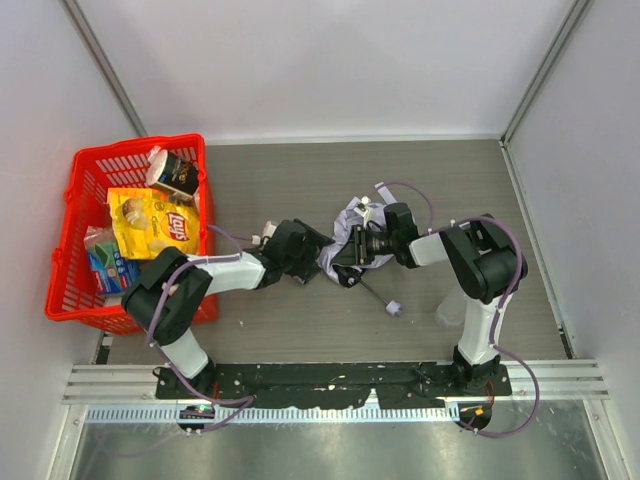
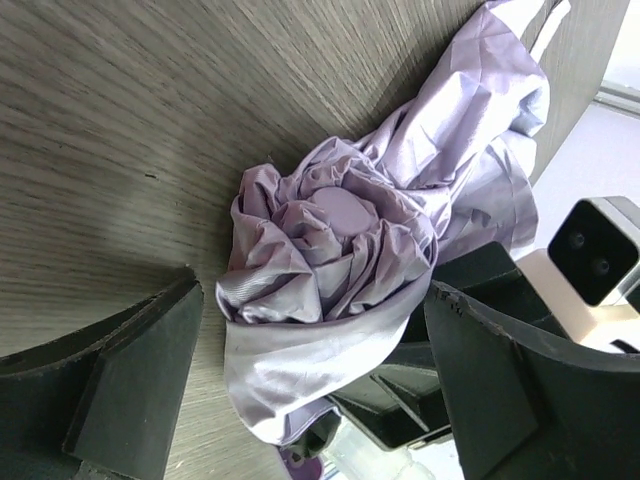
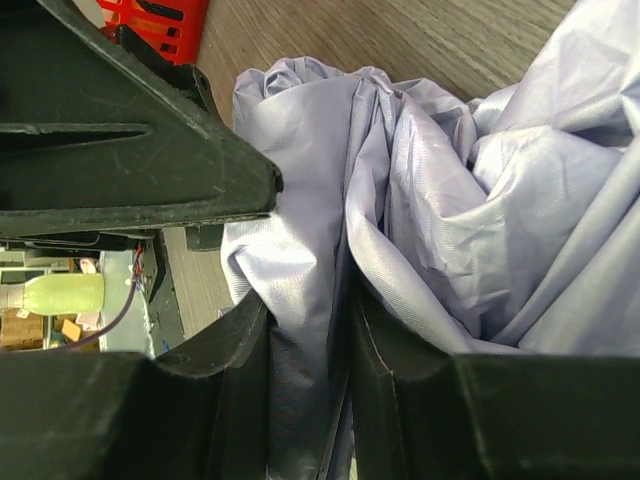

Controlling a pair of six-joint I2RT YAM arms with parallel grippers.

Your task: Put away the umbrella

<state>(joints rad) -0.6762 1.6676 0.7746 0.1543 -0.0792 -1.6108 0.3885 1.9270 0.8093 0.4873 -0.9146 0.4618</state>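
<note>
Wood-grain counter (image 1: 300,320) with a red basket (image 1: 140,145) on its left side. The umbrella (image 1: 350,215) lies mid-counter, canopy crumpled. The left hand (image 2: 310,340) is spread wide around the bunched fabric, gripping nothing. The right hand (image 3: 310,370) pinches a fold. The slippery cloth may slide free, or a tug may unfurl it.

I'm running this from afar in a lab test cell: white panel walls (image 1: 330,60) box in a wood-grain table (image 1: 450,180), and a red snack-filled basket (image 1: 130,145) sits left of my left gripper (image 1: 312,262).
</note>
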